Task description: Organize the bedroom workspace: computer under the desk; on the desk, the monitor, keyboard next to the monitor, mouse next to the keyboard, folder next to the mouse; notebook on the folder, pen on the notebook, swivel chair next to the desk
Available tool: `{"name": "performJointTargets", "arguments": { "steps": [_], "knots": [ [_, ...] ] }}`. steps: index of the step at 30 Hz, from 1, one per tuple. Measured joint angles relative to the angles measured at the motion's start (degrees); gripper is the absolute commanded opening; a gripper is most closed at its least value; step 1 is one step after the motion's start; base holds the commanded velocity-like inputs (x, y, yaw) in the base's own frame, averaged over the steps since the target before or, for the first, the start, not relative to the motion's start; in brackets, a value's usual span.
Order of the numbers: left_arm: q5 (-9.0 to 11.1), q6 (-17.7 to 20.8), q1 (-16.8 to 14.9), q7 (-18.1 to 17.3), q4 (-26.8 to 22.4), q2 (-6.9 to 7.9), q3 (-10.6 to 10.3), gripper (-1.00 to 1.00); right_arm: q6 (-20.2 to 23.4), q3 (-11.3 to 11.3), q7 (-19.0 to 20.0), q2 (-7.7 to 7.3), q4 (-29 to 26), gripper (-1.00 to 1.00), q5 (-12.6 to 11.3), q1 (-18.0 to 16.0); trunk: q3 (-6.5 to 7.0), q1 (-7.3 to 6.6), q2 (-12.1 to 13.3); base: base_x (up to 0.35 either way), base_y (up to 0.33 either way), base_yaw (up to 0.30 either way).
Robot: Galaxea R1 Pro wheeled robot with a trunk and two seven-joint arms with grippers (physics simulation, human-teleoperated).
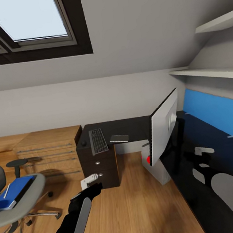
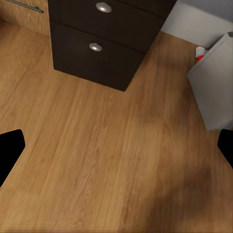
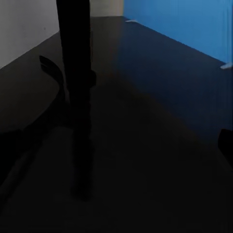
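The head view looks down across the large black L-shaped desk (image 1: 133,129); the left wrist view faces the wood floor (image 2: 97,160), sharing its black drawer block (image 2: 107,39); the right wrist view skims the desktop closely.

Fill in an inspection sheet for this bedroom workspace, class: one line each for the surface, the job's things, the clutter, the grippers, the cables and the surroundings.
Surface: black desk, L-shaped, glossy along the blue wall panel.
Job's things: keyboard and mouse on the desk above the drawer block; monitor on the desk; computer on the floor beneath; blue notebook on the swivel chair, dark folder under it and white pen lying on it.
Clutter: a flat grey item beside the keyboard.
Grippers: left gripper open over the wood floor; right gripper cannot tell.
Cables: nothing seen.
Surroundings: skylight, wall shelves, light-wood drawer unit.
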Motion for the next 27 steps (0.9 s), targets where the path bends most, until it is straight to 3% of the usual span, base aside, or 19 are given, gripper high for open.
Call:
{"name": "performJointTargets", "arguments": {
  "steps": [5, 27],
  "knots": [
    [0.01, -0.05, 0.00, -0.12, 0.49, 0.01, 0.01, 1.00, -0.41, 0.06, 0.17, -0.43, 0.16, 1.00, 0.09, 0.00, 0.00, -0.01, 0.00, 0.164, 0.000, 0.000],
    [0.01, 0.06, 0.00, -0.17, 0.63, 0.01, -0.07, 1.00, -0.79, 0.13, 0.25, -0.67, 0.20, 1.00, 0.21, 0.07, 0.00, 0.01, 0.00, 0.003, 0.000, 0.000]
  ]
}}
